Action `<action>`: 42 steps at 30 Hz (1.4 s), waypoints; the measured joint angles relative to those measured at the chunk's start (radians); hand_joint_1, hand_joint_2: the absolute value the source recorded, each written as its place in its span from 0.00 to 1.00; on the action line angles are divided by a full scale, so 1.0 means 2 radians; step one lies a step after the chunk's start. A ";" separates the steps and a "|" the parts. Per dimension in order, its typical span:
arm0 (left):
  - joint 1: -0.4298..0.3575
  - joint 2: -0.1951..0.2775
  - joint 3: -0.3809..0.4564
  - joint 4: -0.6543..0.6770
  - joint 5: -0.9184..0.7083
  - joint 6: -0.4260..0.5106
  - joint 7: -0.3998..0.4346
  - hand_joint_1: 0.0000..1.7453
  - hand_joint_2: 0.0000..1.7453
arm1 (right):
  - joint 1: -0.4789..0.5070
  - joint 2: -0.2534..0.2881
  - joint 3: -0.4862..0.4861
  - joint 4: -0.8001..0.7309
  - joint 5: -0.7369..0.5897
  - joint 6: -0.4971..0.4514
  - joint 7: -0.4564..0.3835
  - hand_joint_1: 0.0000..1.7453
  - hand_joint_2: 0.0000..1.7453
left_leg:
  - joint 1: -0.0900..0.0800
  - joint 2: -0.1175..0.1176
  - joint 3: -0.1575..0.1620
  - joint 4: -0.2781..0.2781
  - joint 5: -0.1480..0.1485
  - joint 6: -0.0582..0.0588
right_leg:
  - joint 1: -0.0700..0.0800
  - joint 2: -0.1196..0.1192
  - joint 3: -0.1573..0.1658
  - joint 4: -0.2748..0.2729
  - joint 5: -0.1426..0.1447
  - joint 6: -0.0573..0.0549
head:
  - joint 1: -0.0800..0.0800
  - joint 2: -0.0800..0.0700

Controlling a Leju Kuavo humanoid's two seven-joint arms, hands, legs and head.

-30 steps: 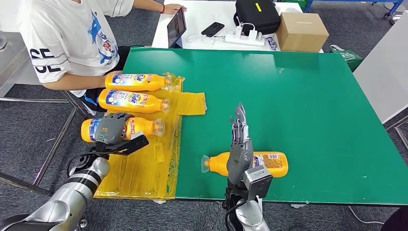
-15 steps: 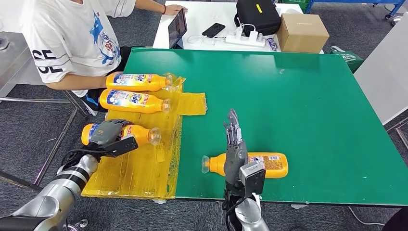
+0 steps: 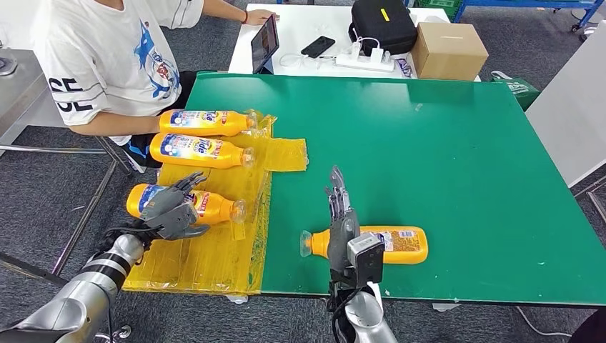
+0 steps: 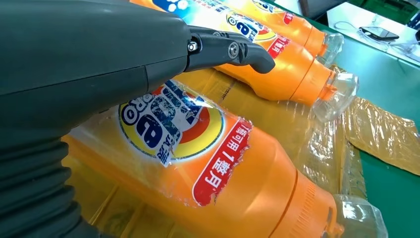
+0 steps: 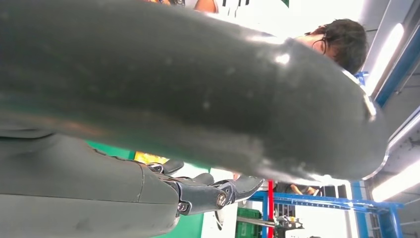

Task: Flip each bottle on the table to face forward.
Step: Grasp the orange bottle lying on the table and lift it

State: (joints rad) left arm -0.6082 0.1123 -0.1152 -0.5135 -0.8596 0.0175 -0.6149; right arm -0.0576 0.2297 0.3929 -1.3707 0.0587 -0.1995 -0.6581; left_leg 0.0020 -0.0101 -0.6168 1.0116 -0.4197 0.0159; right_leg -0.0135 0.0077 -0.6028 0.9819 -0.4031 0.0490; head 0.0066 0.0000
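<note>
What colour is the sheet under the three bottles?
Translucent yellow plastic sheet, clearest in the head view.

Bare green table [image 3: 457,164] beyond lone bottle [image 3: 389,244]; three bottles [image 3: 196,150] crowd left.

Robot hand [image 4: 99,64] rests over an orange bottle [image 4: 223,168] on yellow plastic [image 4: 391,134].

— How many bottles?
— Four orange ones: three on the yellow sheet [image 3: 214,250] at the left (far [image 3: 204,121], middle [image 3: 199,151], near [image 3: 187,204]), one alone [image 3: 389,244] at the near edge.
— Anything else?
— One cardboard box [image 3: 449,48], one black bag [image 3: 381,24], one tablet [image 3: 264,41], one phone [image 3: 316,46].
</note>
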 joint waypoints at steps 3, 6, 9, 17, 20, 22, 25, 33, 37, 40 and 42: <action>0.002 0.001 0.000 -0.002 0.000 0.000 0.000 0.00 0.00 | -0.001 0.002 0.000 0.003 0.000 0.000 0.000 0.00 0.00 | 0.000 0.000 0.000 0.000 0.000 0.000 | 0.000 0.000 0.000 0.000 0.000 0.000 | 0.000 0.000; 0.003 0.002 0.000 -0.003 0.001 0.000 0.000 0.00 0.00 | -0.001 0.002 -0.001 0.006 0.000 0.000 0.000 0.00 0.00 | 0.000 0.000 0.000 0.000 0.000 0.000 | 0.000 0.000 0.000 0.000 0.000 0.000 | 0.000 0.000; 0.004 0.002 0.000 -0.003 0.001 0.000 0.000 0.00 0.00 | -0.001 0.003 -0.001 0.008 0.000 0.000 0.000 0.00 0.00 | 0.000 0.000 0.001 0.000 0.000 0.000 | 0.000 0.000 0.001 0.000 0.000 0.000 | 0.000 0.000; 0.005 0.002 0.000 -0.004 0.001 0.000 0.000 0.00 0.00 | -0.003 0.003 -0.003 0.010 0.000 0.000 0.000 0.00 0.00 | 0.000 0.000 0.001 0.000 0.000 0.000 | 0.000 0.000 0.001 0.000 0.000 0.000 | 0.000 0.000; 0.005 0.002 0.000 -0.004 0.001 0.000 0.000 0.00 0.00 | -0.003 0.003 -0.003 0.011 0.000 0.000 0.000 0.00 0.00 | 0.000 0.000 0.001 0.000 0.000 0.000 | 0.000 0.000 0.001 0.000 0.000 0.000 | 0.000 0.000; 0.005 0.002 0.000 -0.005 0.005 -0.006 -0.001 0.00 0.00 | -0.003 0.003 -0.003 0.011 -0.001 0.000 0.000 0.00 0.00 | 0.000 0.000 0.001 0.000 0.000 0.000 | 0.000 0.000 0.001 0.000 0.000 0.000 | 0.000 0.000; 0.007 0.005 0.000 -0.009 0.024 -0.031 -0.008 0.00 0.00 | -0.004 0.003 -0.004 0.012 -0.003 0.002 0.000 0.00 0.00 | 0.000 0.000 0.001 0.000 0.000 0.000 | 0.000 0.000 0.001 0.000 0.000 0.000 | 0.000 0.000; 0.029 0.014 0.002 -0.045 0.122 -0.089 -0.031 0.00 0.75 | -0.009 0.007 -0.007 0.026 -0.009 0.014 0.002 0.00 0.25 | 0.000 0.000 0.001 0.000 0.000 -0.001 | 0.000 0.000 0.000 0.000 0.000 0.000 | 0.000 0.000; 0.062 -0.028 0.044 -0.116 0.223 0.124 -0.037 0.00 1.00 | -0.010 0.008 -0.004 0.031 0.040 -0.014 0.034 0.00 1.00 | 0.000 0.001 -0.001 0.000 0.001 0.000 | 0.000 0.000 -0.002 0.000 0.001 -0.001 | 0.000 0.000; 0.083 -0.078 0.082 -0.205 0.364 0.270 -0.035 0.00 1.00 | -0.012 -0.019 0.013 0.032 0.179 -0.059 0.102 0.00 1.00 | 0.000 0.001 -0.003 0.000 0.001 0.000 | 0.000 0.000 -0.003 -0.001 0.002 -0.001 | 0.000 0.000; 0.104 -0.097 0.091 -0.257 0.409 0.255 -0.033 0.00 1.00 | -0.009 -0.047 0.015 0.031 0.251 -0.061 0.122 0.00 1.00 | 0.000 0.001 -0.003 0.000 0.001 0.000 | 0.000 0.000 -0.003 -0.001 0.002 -0.001 | 0.000 0.000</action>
State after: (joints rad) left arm -0.4012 -0.0818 0.0669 -1.0282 -0.0421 0.5279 -0.6816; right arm -0.0753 0.1360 0.4220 -1.3090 0.5617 -0.3218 -0.4150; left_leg 0.0011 -0.0089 -0.6224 1.0122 -0.4180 0.0159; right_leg -0.0140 0.0080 -0.6084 0.9795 -0.3999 0.0471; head 0.0068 0.0000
